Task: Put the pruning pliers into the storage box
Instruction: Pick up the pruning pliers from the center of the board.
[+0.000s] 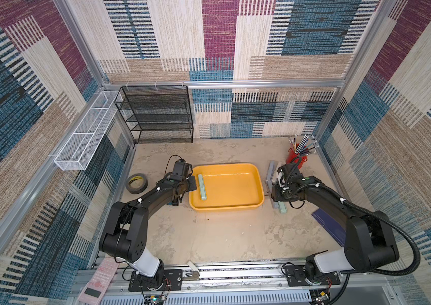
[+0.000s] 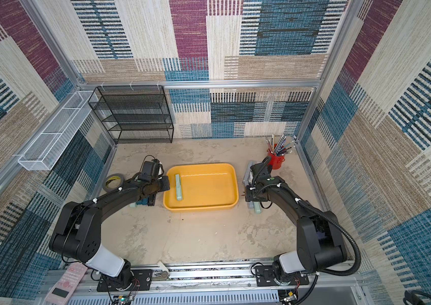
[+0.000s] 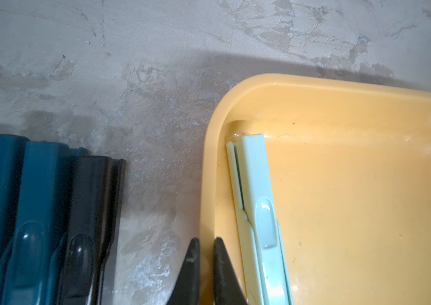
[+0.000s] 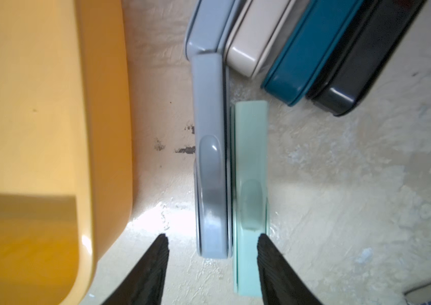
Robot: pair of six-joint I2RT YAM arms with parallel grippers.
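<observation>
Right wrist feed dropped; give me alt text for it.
The right hand hovers open above grey pliers and pale green pliers lying side by side on the table, next to the yellow box. More pliers lie beyond.

in both top views the left arm (image 1: 156, 195) covers the left gripper (image 3: 206, 240) and all but a sliver of the teal pliers (image 2: 140, 202) beside the box (image 2: 198, 208). the right arm (image 1: 314, 192) hides the right gripper (image 4: 212, 236) and much of the grey pliers (image 4: 210, 158) and the green pliers (image 1: 283, 209) on the table (image 1: 222, 237). the right wrist view cuts off the cream pliers (image 4: 251, 45) and black pliers (image 4: 354, 66) at its edge. the pens (image 1: 301, 144) are too small to tell apart.
</observation>
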